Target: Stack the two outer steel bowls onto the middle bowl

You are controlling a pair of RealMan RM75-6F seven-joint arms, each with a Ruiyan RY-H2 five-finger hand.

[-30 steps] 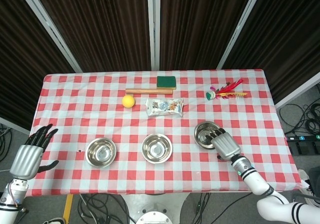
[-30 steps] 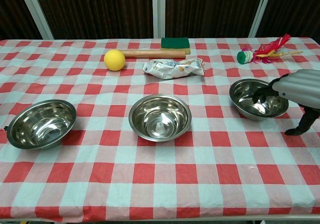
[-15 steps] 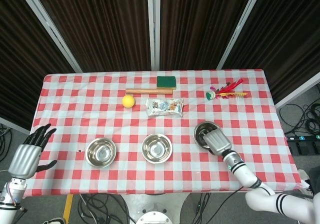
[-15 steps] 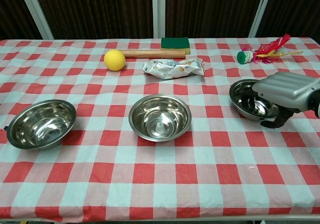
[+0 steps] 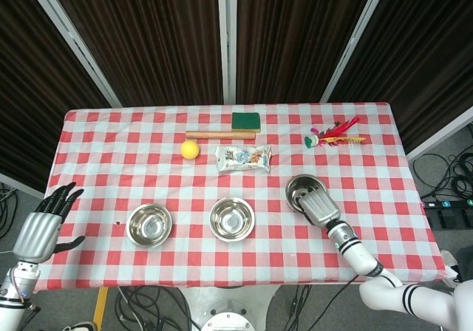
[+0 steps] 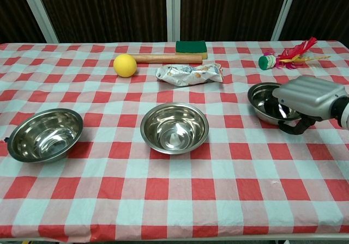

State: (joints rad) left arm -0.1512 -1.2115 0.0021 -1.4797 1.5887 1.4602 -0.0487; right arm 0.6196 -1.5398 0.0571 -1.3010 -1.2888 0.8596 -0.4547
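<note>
Steel round right bowl (image 6: 264,99), rim gripped by grey right hand (image 6: 307,98), fingers hidden inside; left hand (image 5: 43,227) spread, empty.

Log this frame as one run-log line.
phase: grasping | right hand: gripping rim of right steel bowl, still on table | left hand: open, over table edge | middle steel bowl, left steel bowl: untouched

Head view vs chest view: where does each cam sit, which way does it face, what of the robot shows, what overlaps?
Head view: high above the near table edge, looking steeply down on the whole table; shows left hand over the table's left edge and right hand on the right bowl.
Chest view: low at the near edge, looking across toward the curtains; only the right hand shows.
Shared: three bowls, including the middle bowl, ball, sponge, right hand.
</note>
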